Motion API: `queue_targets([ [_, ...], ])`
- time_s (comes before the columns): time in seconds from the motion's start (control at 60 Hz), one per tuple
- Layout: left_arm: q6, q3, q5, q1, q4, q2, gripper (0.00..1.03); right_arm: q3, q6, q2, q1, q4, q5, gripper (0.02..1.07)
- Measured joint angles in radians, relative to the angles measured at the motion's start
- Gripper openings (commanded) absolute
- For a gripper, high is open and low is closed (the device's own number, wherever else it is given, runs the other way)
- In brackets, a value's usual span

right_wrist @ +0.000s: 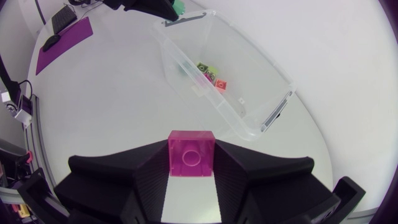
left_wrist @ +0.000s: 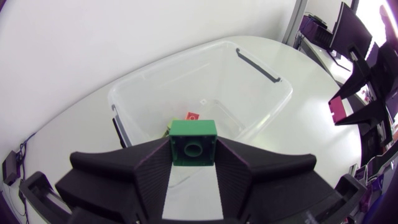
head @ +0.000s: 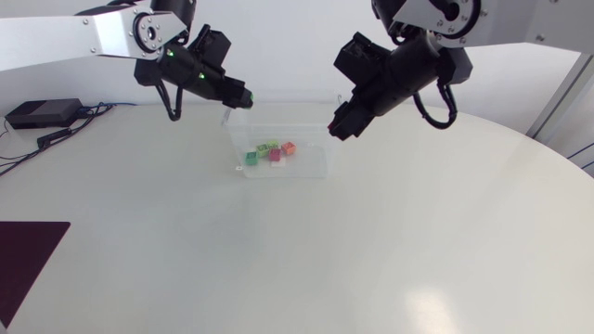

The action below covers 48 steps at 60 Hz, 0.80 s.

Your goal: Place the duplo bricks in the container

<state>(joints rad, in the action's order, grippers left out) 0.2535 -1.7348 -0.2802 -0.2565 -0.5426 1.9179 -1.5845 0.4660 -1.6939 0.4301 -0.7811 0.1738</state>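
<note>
a white round table (head: 371, 241). toward its far middle sits a clear, open-topped plastic container (head: 316, 167). five duplo bricks lie close together on its floor, left of centre: a loose green brick (head: 251, 158), a loose pink brick (head: 275, 155), two lime bricks (head: 267, 147) and an orange brick (head: 288, 147). above the container's right end, the right gripper (head: 339, 128) is clamped on a held pink brick (right_wrist: 192, 152). farther back, over the container's far left corner, the left gripper (head: 243, 96) is clamped on a held green brick (left_wrist: 193, 144).
</note>
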Motion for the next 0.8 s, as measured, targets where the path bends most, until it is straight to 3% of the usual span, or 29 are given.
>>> queue_targets([
  [0.167, -0.018, -0.088, 0.001, -0.007, -0.005, 0.067, 0.29, -0.035, -0.014, -0.036, 0.0, 0.0, 0.002, 0.28],
  [0.25, -0.019, -0.122, 0.014, -0.014, -0.018, 0.097, 0.36, -0.052, -0.014, -0.047, 0.0, 0.0, 0.002, 0.28],
  [0.283, -0.019, -0.135, 0.023, -0.016, -0.027, 0.11, 0.5, -0.057, -0.014, -0.049, -0.001, 0.0, 0.002, 0.28],
  [0.333, -0.019, -0.157, 0.027, -0.02, -0.045, 0.132, 0.84, -0.061, -0.014, -0.051, -0.001, 0.0, 0.002, 0.28],
  [0.367, -0.019, -0.169, 0.027, -0.021, -0.06, 0.147, 1.0, -0.061, -0.014, -0.052, -0.002, 0.0, 0.002, 0.28],
  [0.8, -0.019, -0.121, 0.032, 0.004, -0.14, 0.095, 1.0, -0.167, -0.056, -0.116, -0.034, 0.033, 0.002, 0.29],
])
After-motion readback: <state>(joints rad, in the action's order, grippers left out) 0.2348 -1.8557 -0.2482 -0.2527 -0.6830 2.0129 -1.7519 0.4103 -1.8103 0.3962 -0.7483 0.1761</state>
